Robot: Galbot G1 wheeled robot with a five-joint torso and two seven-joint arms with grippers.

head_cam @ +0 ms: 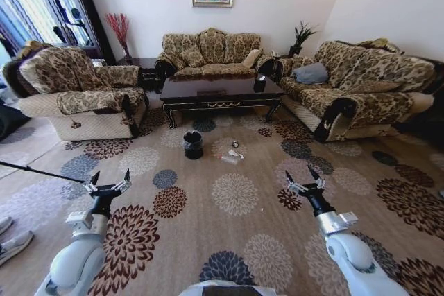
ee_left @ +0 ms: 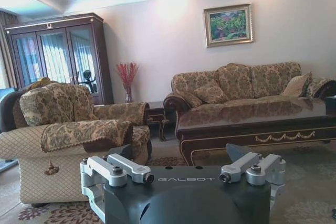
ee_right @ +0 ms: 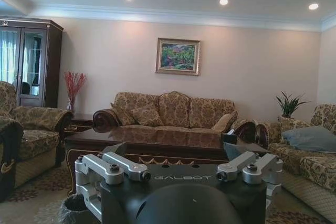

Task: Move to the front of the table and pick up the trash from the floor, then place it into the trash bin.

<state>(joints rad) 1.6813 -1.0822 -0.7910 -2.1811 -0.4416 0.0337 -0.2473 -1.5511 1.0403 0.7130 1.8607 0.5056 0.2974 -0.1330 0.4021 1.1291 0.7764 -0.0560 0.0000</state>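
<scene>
The table, a long low piece of glossy dark wood with a gold ornament on its front apron, stands on the patterned carpet and serves as reference. The trash bin, small, round and black, sits on the carpet just in front of the table's front edge, toward its left half. The trash lies on the carpet in front of the table, just to the right of the bin and apart from it: a clear bottle, a white wad and a small dark round piece close together. The left gripper is held above the carpet well in front of the table, to the left of the bin, jaws released and spread, holding nothing. The right gripper is held at a like distance in front of the table, to the right of the trash, jaws likewise released and empty. Armchair stands left of the table, one sofa behind it, another sofa to its right.
</scene>
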